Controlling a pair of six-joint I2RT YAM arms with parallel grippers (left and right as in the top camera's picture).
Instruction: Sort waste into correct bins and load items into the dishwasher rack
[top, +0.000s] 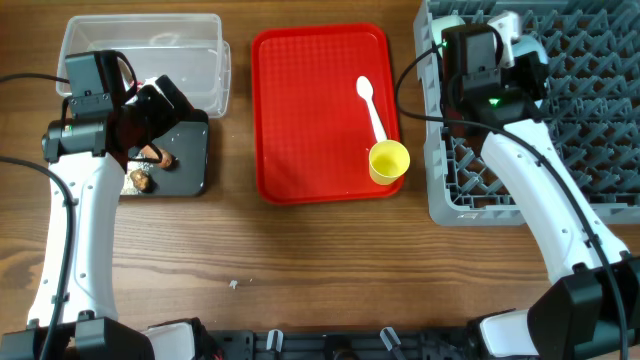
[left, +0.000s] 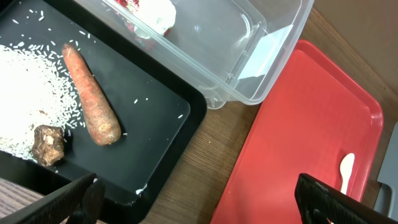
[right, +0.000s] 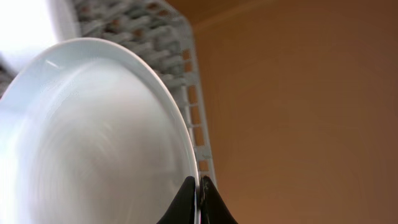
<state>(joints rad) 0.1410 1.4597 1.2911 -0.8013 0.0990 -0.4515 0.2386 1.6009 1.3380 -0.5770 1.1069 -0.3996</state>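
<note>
My left gripper (left: 202, 205) hangs open and empty over the far edge of the black tray (left: 158, 134). On that tray lie an orange carrot piece (left: 90, 93), a brown food lump (left: 48, 144) and white rice crumbs (left: 28, 87). The red-and-white wrapper (left: 149, 12) lies in the clear tub (left: 249, 43). My right gripper (right: 198, 190) is shut on the rim of the pale plate (right: 93, 137), held on edge over the grey dishwasher rack (top: 560, 110). A white spoon (top: 372, 105) and a yellow cup (top: 388, 162) rest on the red serving tray (top: 310, 110).
The clear tub (top: 140, 45) and the black tray (top: 185, 160) stand one behind the other at the far left, left of the red tray. The rack fills the right side. A few white crumbs (top: 234, 284) lie on the wooden table near the front.
</note>
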